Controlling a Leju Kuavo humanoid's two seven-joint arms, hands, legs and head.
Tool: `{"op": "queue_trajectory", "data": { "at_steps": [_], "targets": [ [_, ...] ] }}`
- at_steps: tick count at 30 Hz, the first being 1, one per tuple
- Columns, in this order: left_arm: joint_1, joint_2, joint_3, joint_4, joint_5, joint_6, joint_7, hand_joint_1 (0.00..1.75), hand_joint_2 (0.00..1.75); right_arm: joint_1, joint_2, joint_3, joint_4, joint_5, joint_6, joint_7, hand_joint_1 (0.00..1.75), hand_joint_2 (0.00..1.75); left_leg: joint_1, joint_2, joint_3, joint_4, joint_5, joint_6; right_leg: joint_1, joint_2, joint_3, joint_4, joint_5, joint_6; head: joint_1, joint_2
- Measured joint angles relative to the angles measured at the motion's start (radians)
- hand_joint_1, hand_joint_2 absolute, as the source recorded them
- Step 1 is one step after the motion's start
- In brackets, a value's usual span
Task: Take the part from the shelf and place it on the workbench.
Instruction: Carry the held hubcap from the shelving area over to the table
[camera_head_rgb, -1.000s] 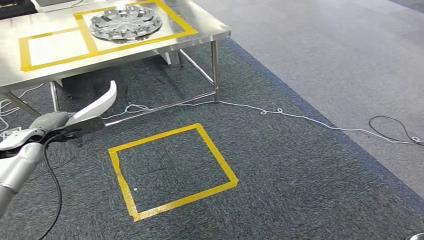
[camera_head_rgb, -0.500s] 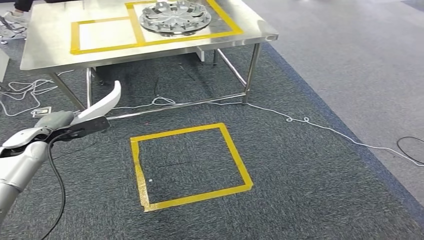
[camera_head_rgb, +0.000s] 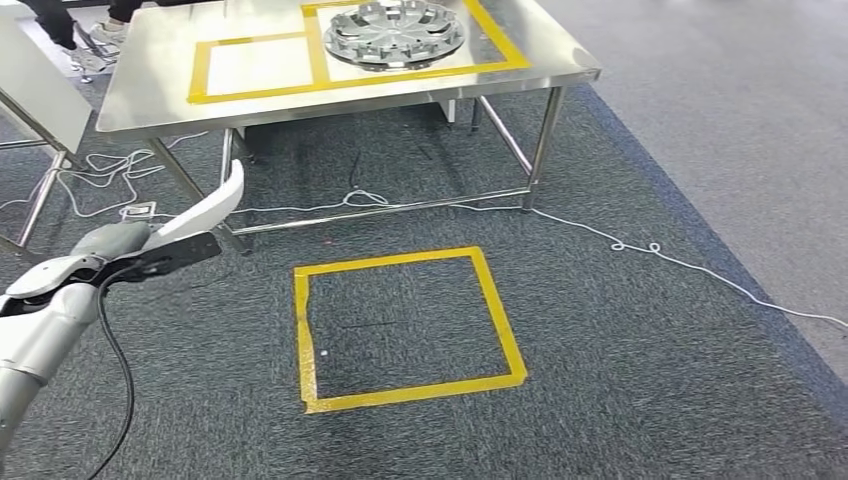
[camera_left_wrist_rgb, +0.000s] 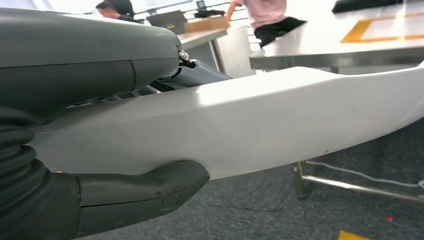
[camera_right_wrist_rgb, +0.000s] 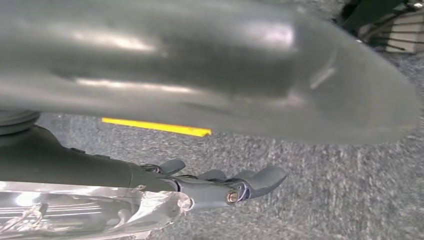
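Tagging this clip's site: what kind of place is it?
Likely a factory-style robot test area: a stainless steel workbench with yellow tape outlines, a silver wheel cover on it, a yellow taped floor square on grey carpet.

floor: dark grey carpet (camera_head_rgb: 620, 400), lighter grey strip upper right | yellow tape square (camera_head_rgb: 405, 328) centre frame | white cable (camera_head_rgb: 640, 247) trailing right | steel surface (camera_head_rgb: 160, 85) top

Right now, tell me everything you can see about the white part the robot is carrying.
The white part is a long, curved, smooth piece, plastic by its look, tapering to a rounded tip that points up toward the steel table. The left hand grips its lower end, the thumb pressed under it. It hangs over the carpet, touching nothing else.
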Motion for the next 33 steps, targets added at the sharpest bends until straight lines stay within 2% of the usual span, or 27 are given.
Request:
{"op": "queue_trajectory", "data": {
  "at_steps": [1, 2, 3, 4, 6, 7, 8, 9, 10, 13, 14, 17, 21, 33],
  "targets": [
    [-0.003, -0.003, -0.002, 0.001, -0.001, -0.001, -0.001, 1.75, 1.75, 0.001, 0.000, 0.000, 0.000, 0.000, 0.008, 0.008, 0.00, 0.00, 0.000, 0.010, -0.034, 0.073, -0.032, -0.002, 0.001, -0.006, -0.001, 0.000, 0.000, -0.001, -0.001, 0.000],
    [-0.005, -0.006, -0.004, 0.003, -0.001, -0.002, -0.001, 1.75, 1.75, 0.002, 0.000, 0.000, 0.000, 0.000, 0.015, 0.015, 0.00, 0.00, 0.000, 0.014, -0.060, 0.131, -0.052, -0.003, 0.002, -0.011, -0.002, 0.000, 0.000, -0.002, -0.001, 0.000],
    [-0.006, -0.009, -0.005, 0.006, -0.003, -0.003, -0.001, 1.75, 1.75, 0.003, 0.000, 0.000, 0.000, 0.000, 0.021, 0.021, 0.00, 0.00, 0.000, 0.015, -0.070, 0.156, -0.052, -0.003, 0.002, -0.016, -0.002, 0.000, 0.001, -0.002, -0.002, 0.000],
    [-0.007, -0.012, -0.007, 0.009, -0.003, -0.004, -0.001, 1.75, 1.75, 0.003, 0.001, 0.000, 0.000, 0.000, 0.027, 0.027, 0.00, 0.00, 0.000, 0.015, -0.063, 0.145, -0.035, -0.003, 0.002, -0.020, -0.002, 0.000, 0.001, -0.002, -0.002, 0.000],
    [-0.017, -0.015, -0.008, 0.014, -0.005, -0.004, -0.002, 1.75, 1.75, 0.002, 0.002, 0.000, 0.001, 0.000, 0.034, 0.034, 0.00, 0.00, 0.000, 0.021, 0.004, 0.023, 0.031, 0.000, 0.002, -0.025, -0.002, 0.001, 0.001, 0.001, -0.002, 0.000],
    [-0.024, -0.017, -0.009, 0.016, -0.005, -0.004, -0.002, 1.75, 1.75, 0.001, 0.003, 0.000, 0.001, 0.000, 0.035, 0.036, 0.00, 0.00, -0.001, 0.026, 0.041, -0.046, 0.052, 0.002, 0.005, -0.027, -0.003, 0.003, 0.001, 0.005, -0.002, 0.000],
    [-0.032, -0.018, -0.010, 0.017, -0.005, -0.004, -0.002, 1.75, 1.75, 0.000, 0.003, 0.000, 0.001, 0.000, 0.037, 0.037, 0.00, 0.00, -0.001, 0.031, 0.066, -0.095, 0.064, 0.006, 0.008, -0.029, -0.005, 0.005, 0.001, 0.009, -0.002, 0.000],
    [-0.037, -0.019, -0.011, 0.019, -0.005, -0.003, -0.002, 1.75, 1.75, 0.000, 0.003, 0.000, 0.001, 0.000, 0.038, 0.038, 0.00, 0.00, -0.002, 0.034, 0.078, -0.122, 0.067, 0.011, 0.011, -0.030, -0.008, 0.004, 0.002, 0.014, -0.001, 0.000],
    [-0.040, -0.022, -0.012, 0.022, -0.005, -0.003, -0.002, 1.75, 1.75, 0.000, 0.002, 0.000, 0.001, 0.000, 0.038, 0.039, 0.00, 0.00, -0.002, 0.034, 0.080, -0.131, 0.065, 0.015, 0.014, -0.031, -0.011, 0.004, 0.003, 0.014, 0.000, 0.000],
    [-0.041, -0.028, -0.015, 0.032, -0.006, -0.004, -0.003, 1.75, 1.75, 0.003, 0.002, 0.000, 0.001, 0.000, 0.041, 0.043, 0.00, 0.00, -0.002, 0.031, 0.078, -0.134, 0.070, 0.019, 0.017, -0.032, -0.012, -0.002, 0.008, -0.008, 0.002, 0.000],
    [-0.042, -0.029, -0.016, 0.035, -0.006, -0.004, -0.003, 1.75, 1.75, 0.002, 0.002, 0.000, 0.001, 0.000, 0.041, 0.044, 0.00, 0.00, -0.003, 0.031, 0.078, -0.134, 0.070, 0.021, 0.017, -0.032, -0.010, -0.005, 0.011, -0.010, 0.002, 0.000],
    [-0.044, -0.032, -0.018, 0.043, -0.006, -0.004, -0.005, 1.75, 1.75, 0.001, 0.002, 0.000, 0.001, 0.000, 0.043, 0.046, 0.00, 0.00, -0.006, 0.031, 0.076, -0.133, 0.071, 0.028, 0.014, -0.033, -0.006, -0.013, 0.017, 0.002, 0.002, 0.000],
    [-0.048, -0.036, -0.022, 0.054, -0.006, -0.004, -0.014, 1.75, 1.75, 0.002, 0.002, -0.001, 0.001, 0.001, 0.043, 0.049, 0.00, 0.00, -0.008, 0.031, 0.072, -0.132, 0.073, 0.034, 0.010, -0.032, -0.007, -0.019, 0.022, 0.029, 0.001, 0.000],
    [-0.059, -0.046, -0.031, 0.075, -0.006, -0.004, -0.019, 1.75, 1.75, 0.002, 0.002, -0.008, 0.001, 0.002, 0.043, 0.049, 0.00, 0.00, -0.007, 0.031, 0.071, -0.133, 0.077, 0.033, 0.012, -0.032, -0.011, -0.016, 0.023, 0.031, 0.001, 0.000]
  ]
}}
